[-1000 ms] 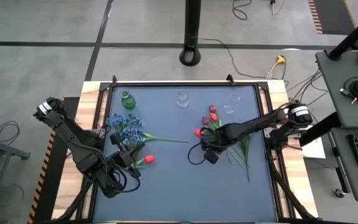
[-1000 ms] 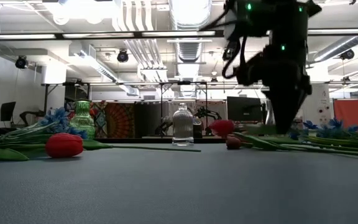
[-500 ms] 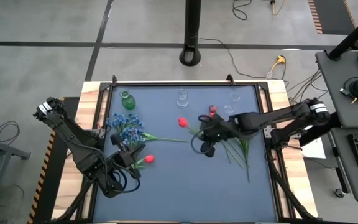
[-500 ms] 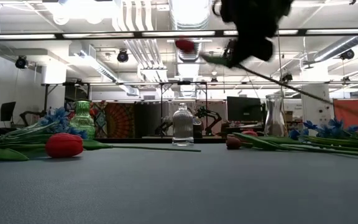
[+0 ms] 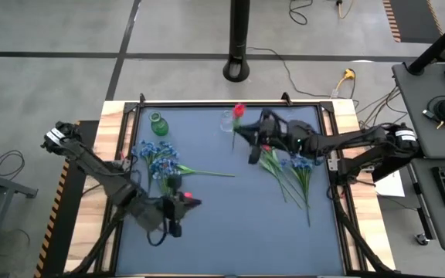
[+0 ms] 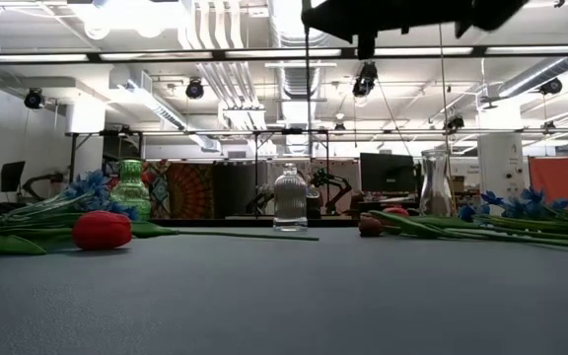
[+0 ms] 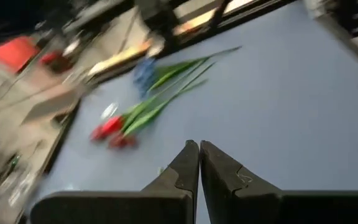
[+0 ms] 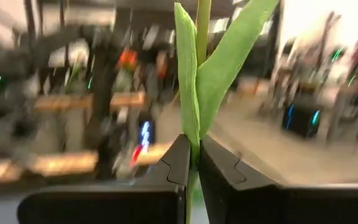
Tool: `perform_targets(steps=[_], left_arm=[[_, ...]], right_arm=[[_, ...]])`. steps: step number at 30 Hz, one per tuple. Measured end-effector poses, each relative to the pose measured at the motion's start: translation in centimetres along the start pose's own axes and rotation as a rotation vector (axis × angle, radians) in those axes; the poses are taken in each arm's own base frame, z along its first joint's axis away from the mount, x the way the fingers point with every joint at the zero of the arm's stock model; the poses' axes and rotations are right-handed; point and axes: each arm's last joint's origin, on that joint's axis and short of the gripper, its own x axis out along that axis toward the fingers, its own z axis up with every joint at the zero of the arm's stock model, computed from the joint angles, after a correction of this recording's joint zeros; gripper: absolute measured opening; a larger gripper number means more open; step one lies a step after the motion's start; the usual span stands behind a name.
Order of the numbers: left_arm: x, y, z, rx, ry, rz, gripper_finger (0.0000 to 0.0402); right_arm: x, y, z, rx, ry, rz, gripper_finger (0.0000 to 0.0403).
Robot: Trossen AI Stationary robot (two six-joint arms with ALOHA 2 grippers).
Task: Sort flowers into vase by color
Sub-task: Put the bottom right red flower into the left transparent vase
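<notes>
Pinching a thin-stemmed red tulip point(image 5: 239, 110), right end effector point(image 5: 255, 131) aloft.

The surface point(image 5: 230, 232) carries a matt, smooth blue-grey mat; bare light wood point(image 5: 114, 116) shows along its side edges. The green vase point(image 6: 132, 189) is glossy ribbed glass. The clear bottle point(image 6: 290, 198) is transparent ribbed glass. The red tulip bud point(image 6: 102, 230) looks matt, like cloth. Right hand point(image 8: 194, 163) fingers point(image 8: 219, 171): matt black plastic.
</notes>
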Motion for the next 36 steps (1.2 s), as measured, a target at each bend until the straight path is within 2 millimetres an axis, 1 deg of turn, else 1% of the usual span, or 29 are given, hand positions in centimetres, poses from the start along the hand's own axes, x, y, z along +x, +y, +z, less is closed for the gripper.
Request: perform_targets(steps=[2, 4, 6, 8, 11, 15, 18, 20, 25, 32, 36], left_arm=[[0.9, 1.1, -0.6, 0.006, -0.05, -0.052, 0.0], [1.4, 2.4, -1.0, -0.021, -0.133, -0.123, 0.0], [1.7, 3.5, -1.8, -0.046, -0.227, -0.175, 0.0], [1.7, 4.8, -2.3, -0.083, -0.335, -0.174, 0.0], [1.1, 7.0, -2.8, -0.146, -0.415, -0.081, 0.0], [0.1, 9.8, -3.3, -0.259, -0.383, 0.147, 0.0], [-0.6, 11.1, -3.6, -0.287, -0.349, 0.24, 0.0], [-0.9, 11.6, -3.8, -0.285, -0.33, 0.254, 0.0], [-1.5, 12.4, -4.1, -0.283, -0.296, 0.29, 0.0], [-1.3, 12.8, -4.8, -0.266, -0.211, 0.366, 0.0], [-1.5, 13.0, -4.8, -0.272, -0.217, 0.374, 0.0]], right_arm=[[0.1, -1.5, -0.1, -0.011, -0.07, -0.011, 0.0017], [0.3, -3.0, 0.2, -0.009, -0.133, -0.01, 0.0017], [0.4, -4.2, 0.6, 0.005, -0.189, -0.006, 0.0017], [0.3, -5.2, 1.0, 0.0, -0.223, -0.019, 0.0017], [0.3, -6.3, 1.4, -0.043, -0.237, -0.061, 0.0017], [0.5, -7.7, 1.9, -0.061, -0.252, -0.113, 0.0017], [1.1, -8.4, 1.4, -0.065, -0.234, -0.133, 0.0017], [1.4, -8.8, 0.8, -0.073, -0.212, -0.141, 0.0017], [2.5, -9.4, 0.2, -0.104, -0.194, -0.158, 0.0017], [4.3, -9.8, -0.5, -0.128, -0.176, -0.163, 0.0017], [5.0, -10.1, -1.0, -0.134, -0.157, -0.171, 0.0017]])
